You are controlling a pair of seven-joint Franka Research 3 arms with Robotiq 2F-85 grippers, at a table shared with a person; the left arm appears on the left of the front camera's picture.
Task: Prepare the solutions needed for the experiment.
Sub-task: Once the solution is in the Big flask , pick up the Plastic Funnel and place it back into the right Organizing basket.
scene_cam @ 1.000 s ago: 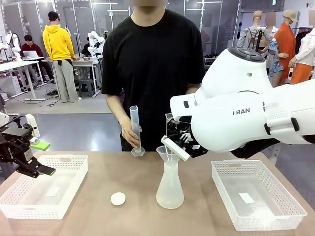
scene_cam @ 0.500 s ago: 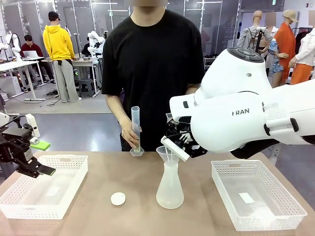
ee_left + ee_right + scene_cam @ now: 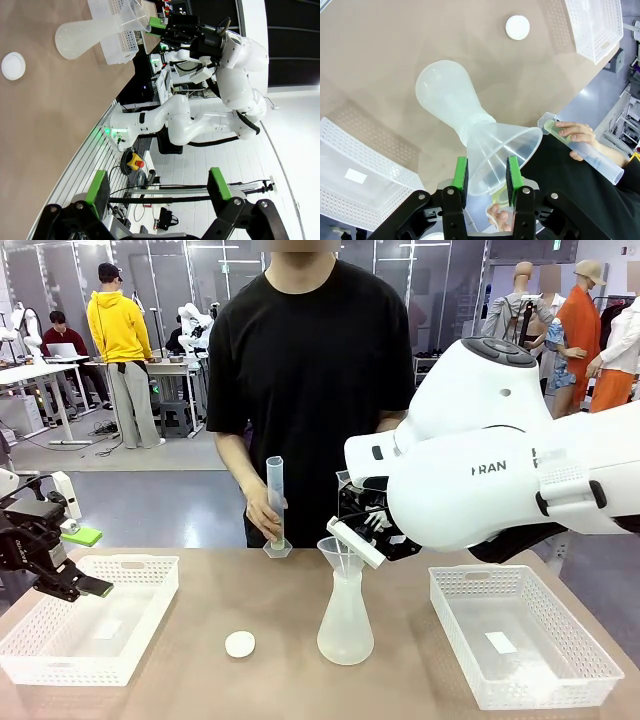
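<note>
as a funnel [image 3: 340, 550] tops the flask [image 3: 345, 625], a cap [image 3: 240, 644] lies near.

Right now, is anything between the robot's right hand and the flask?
Yes. A funnel sits in the neck of the flask. The right hand is closed on the funnel's cone above the neck, so it touches the funnel, not the flask.
</note>
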